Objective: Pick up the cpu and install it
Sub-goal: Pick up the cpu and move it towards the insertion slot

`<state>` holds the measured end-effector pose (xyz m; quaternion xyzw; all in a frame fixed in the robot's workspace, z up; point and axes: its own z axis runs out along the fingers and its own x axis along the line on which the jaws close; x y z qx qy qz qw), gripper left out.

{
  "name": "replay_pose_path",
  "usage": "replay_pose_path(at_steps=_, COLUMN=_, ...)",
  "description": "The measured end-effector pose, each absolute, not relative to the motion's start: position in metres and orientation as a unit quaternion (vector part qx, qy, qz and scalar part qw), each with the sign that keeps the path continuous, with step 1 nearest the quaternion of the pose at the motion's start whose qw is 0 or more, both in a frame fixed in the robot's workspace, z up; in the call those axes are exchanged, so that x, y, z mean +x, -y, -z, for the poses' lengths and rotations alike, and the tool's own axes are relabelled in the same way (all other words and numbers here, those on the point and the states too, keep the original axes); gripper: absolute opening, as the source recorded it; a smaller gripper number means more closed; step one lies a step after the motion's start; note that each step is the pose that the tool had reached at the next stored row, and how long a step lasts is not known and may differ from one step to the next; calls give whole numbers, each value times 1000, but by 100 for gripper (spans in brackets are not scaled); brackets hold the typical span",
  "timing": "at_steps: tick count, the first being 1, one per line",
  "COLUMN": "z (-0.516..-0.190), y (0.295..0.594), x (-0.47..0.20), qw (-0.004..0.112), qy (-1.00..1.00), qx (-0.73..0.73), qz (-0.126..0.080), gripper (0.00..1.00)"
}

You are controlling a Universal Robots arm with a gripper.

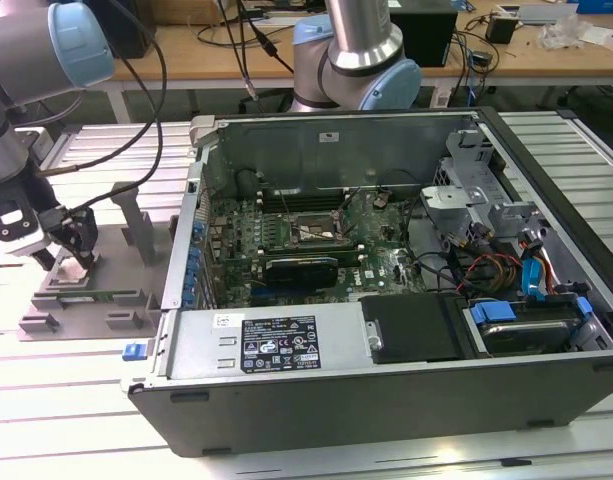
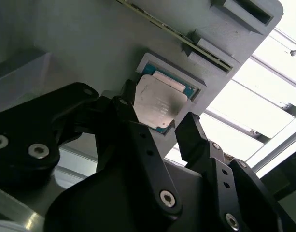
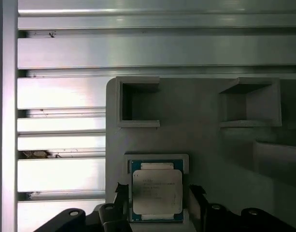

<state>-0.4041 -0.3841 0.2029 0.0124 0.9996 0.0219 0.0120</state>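
Ribbed aluminium tabletop [image 1: 66, 420], with wooden benches [image 1: 546, 58] in the background. On the exterior view's right, open computer case [image 1: 386, 400] lying on its side, motherboard exposed, dark socket [image 1: 314, 232] near the board's middle. On the exterior view's left, grey fixture tray [image 1: 126, 268] with upright posts, just beside the case. Tool [image 1: 78, 262] low over the tray. In both wrist views, cpu [image 2: 157, 104] [image 3: 156, 192] seated flat in a shallow square recess [image 3: 157, 157] of the tray, silver lid upward, green border visible around it. Black fingers [image 2: 143, 145] spread, one on each side of the cpu and close to its edges; contact not discernible. Cpu not yet lifted, well apart from the socket.
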Motion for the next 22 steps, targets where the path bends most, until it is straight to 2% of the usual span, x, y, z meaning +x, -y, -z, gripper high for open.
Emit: replay_pose_path(at_steps=22, z=-187, y=383, x=-404, qw=12, qy=-1000, qx=6, qz=-26, gripper=60)
